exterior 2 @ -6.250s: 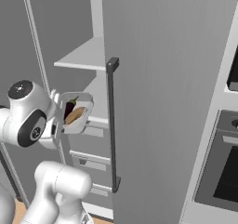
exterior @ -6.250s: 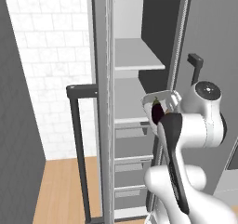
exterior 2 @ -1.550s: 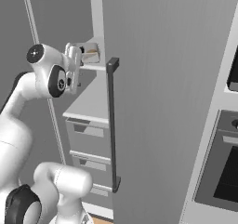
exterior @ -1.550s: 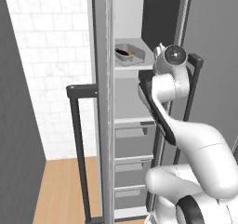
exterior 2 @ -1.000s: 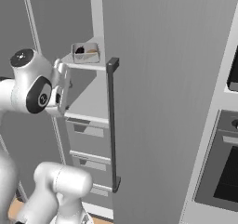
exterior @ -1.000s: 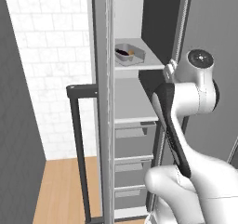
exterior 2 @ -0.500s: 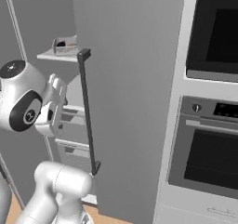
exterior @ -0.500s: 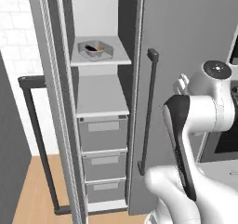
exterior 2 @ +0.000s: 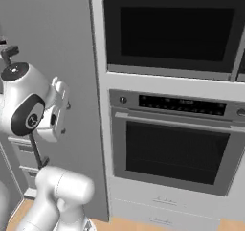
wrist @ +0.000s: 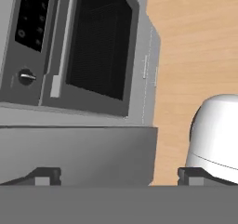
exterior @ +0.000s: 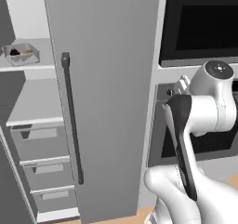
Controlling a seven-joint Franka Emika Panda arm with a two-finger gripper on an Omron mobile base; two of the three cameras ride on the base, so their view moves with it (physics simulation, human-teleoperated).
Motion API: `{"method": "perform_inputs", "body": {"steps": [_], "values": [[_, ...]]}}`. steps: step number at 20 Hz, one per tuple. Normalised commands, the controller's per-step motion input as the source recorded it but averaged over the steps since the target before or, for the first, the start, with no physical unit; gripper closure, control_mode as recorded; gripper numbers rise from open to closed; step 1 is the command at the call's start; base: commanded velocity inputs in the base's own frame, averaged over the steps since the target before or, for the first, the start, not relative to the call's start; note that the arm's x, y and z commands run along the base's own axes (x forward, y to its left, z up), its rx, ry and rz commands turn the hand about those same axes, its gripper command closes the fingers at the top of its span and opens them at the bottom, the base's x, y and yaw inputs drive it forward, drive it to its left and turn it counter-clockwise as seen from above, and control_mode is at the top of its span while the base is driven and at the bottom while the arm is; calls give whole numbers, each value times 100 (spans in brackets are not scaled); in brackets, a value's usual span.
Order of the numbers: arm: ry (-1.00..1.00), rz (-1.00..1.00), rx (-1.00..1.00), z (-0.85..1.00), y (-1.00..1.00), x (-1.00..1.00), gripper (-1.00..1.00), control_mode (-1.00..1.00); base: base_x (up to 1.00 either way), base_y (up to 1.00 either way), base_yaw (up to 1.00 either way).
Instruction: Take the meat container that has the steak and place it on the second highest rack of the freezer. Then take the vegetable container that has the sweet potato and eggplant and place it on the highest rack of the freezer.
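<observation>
The two-finger claw (wrist: pixel 118 175) stands spread wide and empty: in the hand view its two small dark fingertips (wrist: pixel 44 175) sit far apart at the bottom, with nothing between them. Past them that view, rolled on its side, looks along a black-fronted oven (wrist: pixel 100 46) with a round knob (wrist: pixel 25 77) on its control strip, and over a pale wooden floor (wrist: pixel 195 42).

In the left base view the tall plain grey freezer (exterior: pixel 107 93) fills the middle, its wide door panel carrying a long dark vertical bar handle (exterior: pixel 72 121). To the left of that panel the inside shows. On the upper pale-grey shelf board (exterior: pixel 28 66) rests a shallow clear container (exterior: pixel 19 53) holding a dark, nearly black lump, likely the eggplant, and something paler beside it; the pieces are too small to tell apart. The lower pale shelf board (exterior: pixel 32 102) lies below it, and I cannot tell what, if anything, is on its hidden part. Beneath come three grey drawers (exterior: pixel 39 139), stacked.

The white arm (exterior: pixel 204 111) with its dark joints rises at the lower right of that view, folded up in front of the oven column, well apart from the container.

In the right base view the arm (exterior 2: pixel 31 105) stands at the left against the grey freezer side, and the black oven door (exterior 2: pixel 174 151) with its control strip sits to the right, under a black-fronted microwave (exterior 2: pixel 172 28).
</observation>
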Motion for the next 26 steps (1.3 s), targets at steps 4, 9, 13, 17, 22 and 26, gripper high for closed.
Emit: {"method": "perform_inputs", "body": {"steps": [4, 9, 13, 17, 22, 26], "values": [[0, 0, 0, 0, 0, 0, -100, 100, 0, -100, -19], [0, 0, 0, 0, 0, 0, -100, 100, 8, -100, -12], [0, 0, 0, 0, 0, 0, -100, 100, 35, -100, 0], [0, 0, 0, 0, 0, 0, -100, 100, 36, -100, 3], [0, 0, 0, 0, 0, 0, -100, 100, 42, -100, 5], [0, 0, 0, 0, 0, 0, -100, 100, 51, -99, 7]]}}
